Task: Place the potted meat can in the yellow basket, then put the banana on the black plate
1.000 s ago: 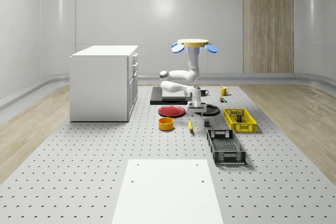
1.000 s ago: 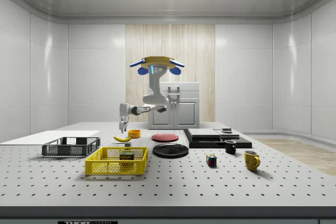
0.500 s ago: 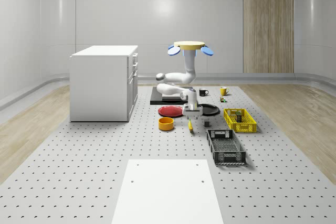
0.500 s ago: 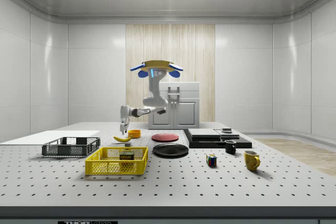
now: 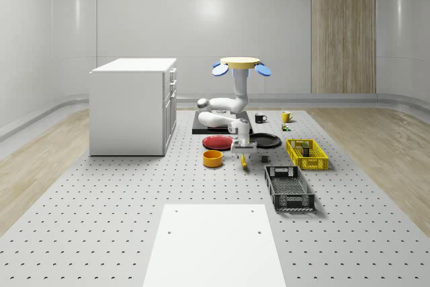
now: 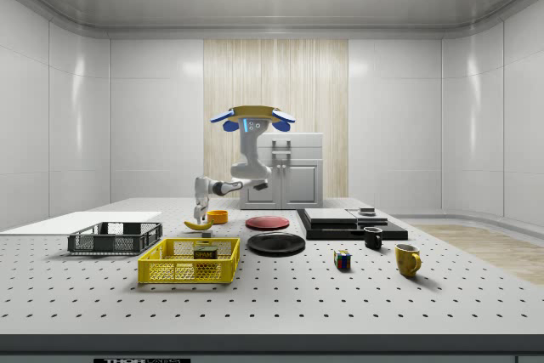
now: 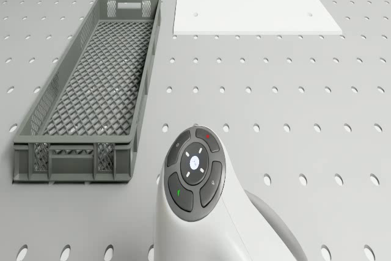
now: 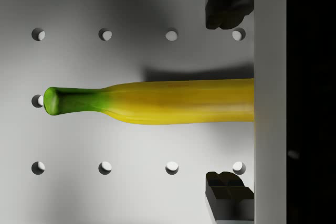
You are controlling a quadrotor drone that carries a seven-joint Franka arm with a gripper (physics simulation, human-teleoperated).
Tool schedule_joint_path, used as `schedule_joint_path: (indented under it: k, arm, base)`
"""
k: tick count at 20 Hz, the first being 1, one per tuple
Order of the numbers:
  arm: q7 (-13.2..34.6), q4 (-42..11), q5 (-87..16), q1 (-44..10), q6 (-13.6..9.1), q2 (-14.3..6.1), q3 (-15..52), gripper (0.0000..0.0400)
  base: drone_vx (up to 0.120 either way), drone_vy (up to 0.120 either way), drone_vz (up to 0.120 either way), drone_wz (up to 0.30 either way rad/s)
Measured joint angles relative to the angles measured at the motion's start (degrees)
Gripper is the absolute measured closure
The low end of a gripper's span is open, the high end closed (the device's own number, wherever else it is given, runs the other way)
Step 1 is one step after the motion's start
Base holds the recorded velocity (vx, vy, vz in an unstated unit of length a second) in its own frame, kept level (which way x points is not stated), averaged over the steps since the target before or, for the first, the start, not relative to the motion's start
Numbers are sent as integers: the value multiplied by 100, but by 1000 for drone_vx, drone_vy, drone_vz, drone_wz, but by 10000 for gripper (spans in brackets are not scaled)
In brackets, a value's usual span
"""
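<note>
White-walled room, grey perforated table [image 5: 101, 220], landmark: banana [image 8: 157, 101].

Banana: lies flat on the table, yellow with a green stem end; seen in the whole-scene view [image 5: 243, 160] and the side view [image 6: 199, 224].

Gripper [image 8: 229, 101]: pointing straight down directly over the banana, jaws spread wide, one fingertip [image 8: 228, 6] on each side of the fruit, neither touching it. Also seen just above the banana in the whole-scene view [image 5: 242, 150] and the side view [image 6: 200, 217].

Drone [image 5: 240, 64]: hovering in the air behind and above the banana, over the plates; arm bent down from it to the fruit.

Black plate [image 5: 264, 140]: on the table just behind the banana, bare.

Red plate [image 5: 219, 142]: beside the black plate, behind the banana.

Orange bowl [image 5: 212, 158]: near the banana, on the whole-scene view's left of it.

Yellow basket [image 5: 307, 154]: on the whole-scene view's right of the banana, well apart from it.

Can [image 6: 205, 252]: inside the yellow basket.

Grey crate [image 7: 91, 90]: in front of the banana, toward the white sheet [image 5: 211, 243].

Cabinet [image 5: 131, 105]: far to the whole-scene view's left of the banana.
</note>
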Motion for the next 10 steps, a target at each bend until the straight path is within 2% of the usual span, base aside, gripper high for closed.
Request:
schedule_joint_path:
  k: [2, 10]
  arm:
    - [-1, 0, -1, 1, -2, 2, 0, 0]
    - [-14, 141, -309, -63, 147, 14, -328, 0]
  base:
    - [100, 0, 0, 0]
    - [0, 0, 0, 0]
